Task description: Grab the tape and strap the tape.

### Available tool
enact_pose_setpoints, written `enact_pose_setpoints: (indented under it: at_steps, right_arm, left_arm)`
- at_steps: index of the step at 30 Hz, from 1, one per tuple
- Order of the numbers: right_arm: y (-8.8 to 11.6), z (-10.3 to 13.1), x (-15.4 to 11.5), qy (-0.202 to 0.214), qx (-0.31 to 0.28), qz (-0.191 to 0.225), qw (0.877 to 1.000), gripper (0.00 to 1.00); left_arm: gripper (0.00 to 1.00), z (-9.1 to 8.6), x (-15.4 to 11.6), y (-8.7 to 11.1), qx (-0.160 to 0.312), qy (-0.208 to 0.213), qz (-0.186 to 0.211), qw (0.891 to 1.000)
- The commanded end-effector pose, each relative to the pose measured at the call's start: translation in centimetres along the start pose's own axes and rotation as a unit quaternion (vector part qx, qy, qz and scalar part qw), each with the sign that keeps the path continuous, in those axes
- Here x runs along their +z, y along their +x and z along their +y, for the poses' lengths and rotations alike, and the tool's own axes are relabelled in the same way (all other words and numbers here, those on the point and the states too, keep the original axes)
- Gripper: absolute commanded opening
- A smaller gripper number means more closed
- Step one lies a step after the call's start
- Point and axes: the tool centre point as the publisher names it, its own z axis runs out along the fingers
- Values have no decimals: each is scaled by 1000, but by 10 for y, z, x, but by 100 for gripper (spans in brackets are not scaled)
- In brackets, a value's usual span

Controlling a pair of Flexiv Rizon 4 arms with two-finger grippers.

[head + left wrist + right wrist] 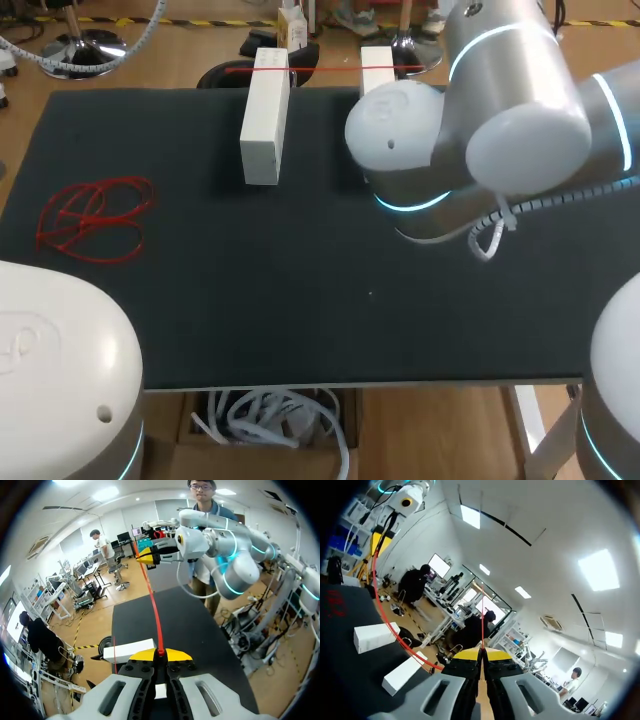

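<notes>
Clamping red tape point(154, 607) tight: L end effector point(160, 655) & R end effector point(483, 654); 1 white block point(375, 62) half-hidden behind R arm point(520, 110).

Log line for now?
left tool: shut on red tape | right tool: shut on red tape | red tape: strung between tools

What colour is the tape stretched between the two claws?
Red. The tape shows best in the left wrist view.

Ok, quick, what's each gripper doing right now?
The left gripper is shut on the tape.
The right gripper is shut on the tape too.
</notes>
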Motion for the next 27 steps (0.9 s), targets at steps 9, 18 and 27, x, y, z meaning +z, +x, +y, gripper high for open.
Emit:
enact_pose_setpoints:
  at_steps: [9,18,27]
  right_arm:
    - [9,33,-11,45,-187,50,980,0]
    - [20,48,-15,11,-335,19,942,0]
    - [27,59,-13,-19,-365,-34,930,0]
  left_arm:
    - [0,0,-1,0,-1,-2,1,1000]
    - [0,0,-1,0,-1,-2,1,1000]
    - [0,0,-1,0,-1,-2,1,1000]
